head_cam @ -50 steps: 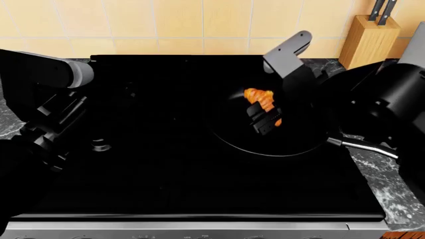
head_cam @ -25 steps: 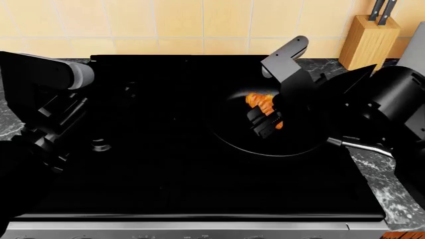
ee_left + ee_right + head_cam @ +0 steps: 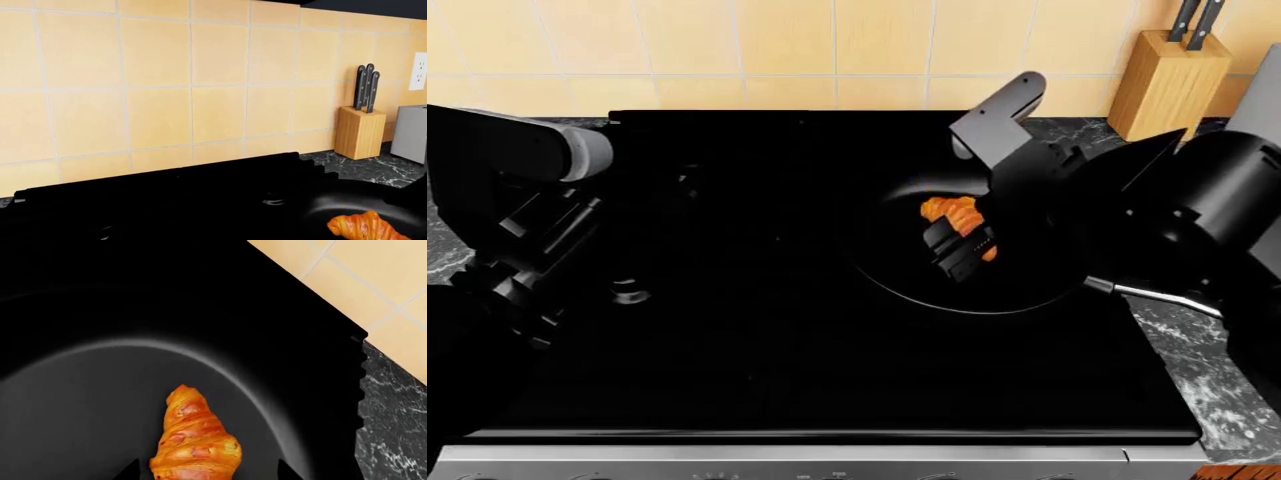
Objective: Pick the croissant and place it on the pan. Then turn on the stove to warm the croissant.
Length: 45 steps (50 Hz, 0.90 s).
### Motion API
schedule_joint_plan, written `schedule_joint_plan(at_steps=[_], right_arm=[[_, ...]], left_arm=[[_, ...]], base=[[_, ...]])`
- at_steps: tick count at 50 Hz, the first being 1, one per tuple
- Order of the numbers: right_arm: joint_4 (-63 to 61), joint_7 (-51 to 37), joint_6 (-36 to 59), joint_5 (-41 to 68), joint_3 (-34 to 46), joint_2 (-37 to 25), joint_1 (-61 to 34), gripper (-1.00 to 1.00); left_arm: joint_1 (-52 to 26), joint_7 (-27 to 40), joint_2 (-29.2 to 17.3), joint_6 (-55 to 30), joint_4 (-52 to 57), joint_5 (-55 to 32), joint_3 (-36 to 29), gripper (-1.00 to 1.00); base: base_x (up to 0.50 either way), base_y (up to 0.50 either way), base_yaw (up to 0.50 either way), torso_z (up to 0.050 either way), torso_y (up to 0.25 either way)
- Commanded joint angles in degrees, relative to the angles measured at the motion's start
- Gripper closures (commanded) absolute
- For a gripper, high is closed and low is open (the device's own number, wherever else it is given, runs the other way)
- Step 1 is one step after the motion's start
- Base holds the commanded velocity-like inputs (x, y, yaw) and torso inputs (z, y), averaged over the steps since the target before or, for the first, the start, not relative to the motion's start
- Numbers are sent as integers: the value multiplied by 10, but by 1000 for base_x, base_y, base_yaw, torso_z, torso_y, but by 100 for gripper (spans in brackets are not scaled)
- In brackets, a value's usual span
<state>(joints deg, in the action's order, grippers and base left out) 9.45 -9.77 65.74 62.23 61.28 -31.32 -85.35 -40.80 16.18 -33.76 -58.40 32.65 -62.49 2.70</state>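
The golden croissant (image 3: 197, 440) lies on the floor of the black pan (image 3: 80, 390), which stands on the stove's (image 3: 761, 320) right side. My right gripper (image 3: 208, 471) hovers over it, open. A dark fingertip (image 3: 133, 472) shows on either side of the pastry with a gap to it. In the head view the right gripper (image 3: 961, 248) covers the near part of the croissant (image 3: 948, 210) inside the pan (image 3: 894, 275). The left gripper (image 3: 527, 290) hangs over the stove's left edge, too dark to read. The left wrist view shows the croissant (image 3: 365, 227) in the pan (image 3: 333, 205).
The pan's handle (image 3: 1161, 297) sticks out to the right over the marble counter (image 3: 1214, 380). A wooden knife block (image 3: 1168, 75) and a grey appliance (image 3: 410, 132) stand at the back right by the tiled wall (image 3: 160, 100). The stove's steel front panel (image 3: 827, 460) runs along the near edge.
The right arm has sunk a little over the pan, and the croissant has shifted slightly nearer and lower with it. The left arm has barely moved.
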Motion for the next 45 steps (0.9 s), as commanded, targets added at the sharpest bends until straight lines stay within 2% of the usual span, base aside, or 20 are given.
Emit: schedule_joint_plan(at_steps=[1, 20, 45], right_arm=[[-14, -9, 6, 9, -7, -5, -4, -100], [-90, -83, 26, 85, -75, -35, -8, -100], [-249, -231, -6, 216, -181, -105, 41, -100]], left_arm=[[-1, 2, -2, 1, 0, -3, 0, -100], [5, 8, -4, 5, 4, -9, 3, -100], [5, 24, -11, 9, 29, -21, 12, -100]], base=[[0, 0, 0, 0, 0], [0, 0, 0, 0, 0], [0, 0, 0, 0, 0]])
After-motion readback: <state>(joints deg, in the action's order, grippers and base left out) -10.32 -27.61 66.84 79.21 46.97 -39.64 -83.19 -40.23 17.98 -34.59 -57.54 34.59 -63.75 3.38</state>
